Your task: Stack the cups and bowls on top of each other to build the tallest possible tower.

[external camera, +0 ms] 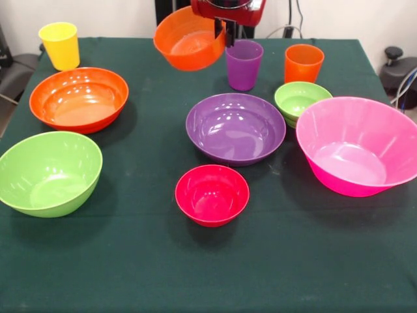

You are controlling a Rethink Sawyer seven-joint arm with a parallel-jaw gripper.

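Observation:
My gripper [225, 32] hangs at the top centre, shut on the right rim of the small orange bowl [187, 39], which it holds tilted above the table. The small red-magenta bowl [212, 194] sits empty near the front centre, with nothing nested in it. The purple bowl [236, 127] lies in the middle. The purple cup [243, 64] stands just right of and below the gripper, and the orange cup [303, 63] stands to its right. The yellow cup [60, 44] stands at the far left corner. All three cups are upright.
The large orange bowl [78, 98] and the lime green bowl [49, 173] sit at the left. The small green bowl [301, 99] and the huge pink bowl [358, 143] sit at the right. A dark green cloth [195, 274] covers the table.

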